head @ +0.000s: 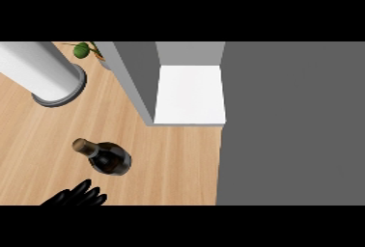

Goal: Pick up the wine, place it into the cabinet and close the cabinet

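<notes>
A dark wine bottle (108, 156) with a tan cork top stands on the wooden counter, left of centre. Behind it to the right the cabinet (189, 94) stands open, showing a white shelf inside. Its grey door (132, 79) stands open on the right. My left hand (77, 196) shows at the lower edge, just below and left of the bottle, fingers straight and spread, not touching it. No right hand shows in the head view.
A white cylinder on a grey round base (50, 77) stands at the back left. A small green plant (87, 49) sits behind the cabinet's left side wall. A large grey panel (292, 123) fills the right side.
</notes>
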Robot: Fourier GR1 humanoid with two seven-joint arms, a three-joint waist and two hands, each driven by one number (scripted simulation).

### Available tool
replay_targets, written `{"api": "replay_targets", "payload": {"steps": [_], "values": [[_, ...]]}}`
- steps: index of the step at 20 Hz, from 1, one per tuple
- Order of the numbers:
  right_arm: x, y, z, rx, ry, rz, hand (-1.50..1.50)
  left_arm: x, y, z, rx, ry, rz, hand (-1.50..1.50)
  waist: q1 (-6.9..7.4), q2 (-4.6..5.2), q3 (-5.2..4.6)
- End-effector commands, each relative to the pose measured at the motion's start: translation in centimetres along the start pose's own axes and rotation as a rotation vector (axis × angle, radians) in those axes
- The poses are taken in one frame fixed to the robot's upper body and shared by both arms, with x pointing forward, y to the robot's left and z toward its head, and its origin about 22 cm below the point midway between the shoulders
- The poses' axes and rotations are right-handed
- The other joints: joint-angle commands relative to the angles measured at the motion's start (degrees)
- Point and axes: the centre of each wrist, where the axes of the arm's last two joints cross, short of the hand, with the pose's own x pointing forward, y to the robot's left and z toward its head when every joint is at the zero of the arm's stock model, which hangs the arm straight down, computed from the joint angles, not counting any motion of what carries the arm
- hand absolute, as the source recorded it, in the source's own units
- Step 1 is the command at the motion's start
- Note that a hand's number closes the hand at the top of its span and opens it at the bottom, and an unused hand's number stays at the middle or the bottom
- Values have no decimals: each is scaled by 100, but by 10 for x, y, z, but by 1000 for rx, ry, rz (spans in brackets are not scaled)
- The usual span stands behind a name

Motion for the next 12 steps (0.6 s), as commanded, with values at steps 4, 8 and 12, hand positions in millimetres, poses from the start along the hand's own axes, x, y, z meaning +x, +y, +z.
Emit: {"api": "replay_targets", "payload": {"steps": [4,8,12], "values": [[27,10,10,13,-23,-16,-150,38,-25,9,-21,-82,24,-150,13,-10,0],[24,6,13,3,-26,-10,-150,43,-17,0,32,-91,3,-150,-46,-3,5],[22,0,9,-2,-52,4,-150,48,6,10,40,-79,-13,-150,-44,0,5]]}}
